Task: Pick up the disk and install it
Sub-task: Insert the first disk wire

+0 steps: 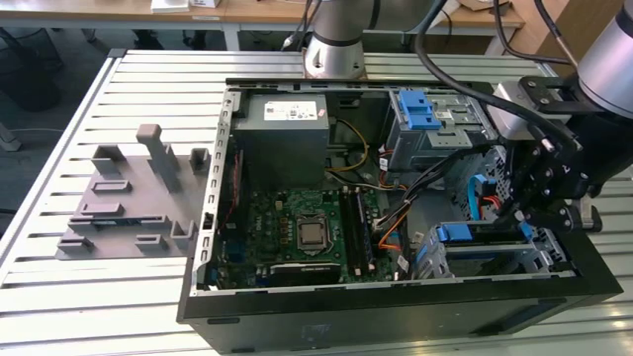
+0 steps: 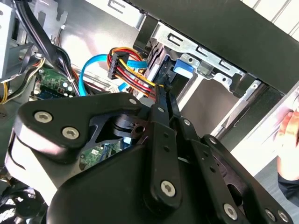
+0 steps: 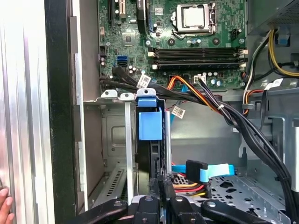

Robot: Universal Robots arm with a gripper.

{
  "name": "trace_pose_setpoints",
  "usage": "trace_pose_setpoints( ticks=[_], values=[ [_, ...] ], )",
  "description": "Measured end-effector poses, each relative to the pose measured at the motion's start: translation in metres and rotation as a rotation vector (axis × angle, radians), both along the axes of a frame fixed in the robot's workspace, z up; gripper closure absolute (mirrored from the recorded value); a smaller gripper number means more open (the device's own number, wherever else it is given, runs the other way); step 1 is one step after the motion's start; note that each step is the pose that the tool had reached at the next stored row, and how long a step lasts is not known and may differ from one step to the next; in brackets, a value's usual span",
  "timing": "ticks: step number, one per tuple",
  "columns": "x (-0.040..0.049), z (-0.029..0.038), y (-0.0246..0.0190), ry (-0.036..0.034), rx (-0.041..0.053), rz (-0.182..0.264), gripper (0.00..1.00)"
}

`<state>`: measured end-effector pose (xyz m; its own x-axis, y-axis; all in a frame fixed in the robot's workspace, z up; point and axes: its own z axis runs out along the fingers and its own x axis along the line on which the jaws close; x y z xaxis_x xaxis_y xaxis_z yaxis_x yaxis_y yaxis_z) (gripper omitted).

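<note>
Disk (image 3: 150,122) sits on edge in the metal bay (image 3: 114,140) at the case (image 1: 396,311) front corner, blue tab up, gripper (image 3: 160,183) right above it with fingers (image 2: 161,100) looking pinched together, though probably not clamping the carrier.

The open computer case (image 1: 396,311) lies on a slatted metal table (image 1: 148,81). Inside, the green motherboard (image 1: 296,230) sits below the grey power-supply box (image 1: 287,133). A grey fixture (image 1: 129,200) with upright posts rests on the table, toward the exterior view's left.
</note>
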<state>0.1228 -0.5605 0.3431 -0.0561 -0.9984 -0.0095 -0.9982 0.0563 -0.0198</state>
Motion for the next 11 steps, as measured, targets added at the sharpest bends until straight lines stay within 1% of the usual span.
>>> trace_pose_setpoints(
  ticks=[7,8,10,11],
  values=[
    [0.0,0.0065,0.0,0.0037,0.0078,0.0,0.81],
    [0.0,0.0069,0.0,0.0041,0.0087,0.0,0.75],
    [0.0,0.0071,0.0,0.0043,0.0114,0.0,0.75],
    [0.0,0.007,0.0,0.0044,0.0158,0.0,0.75]
  ],
)
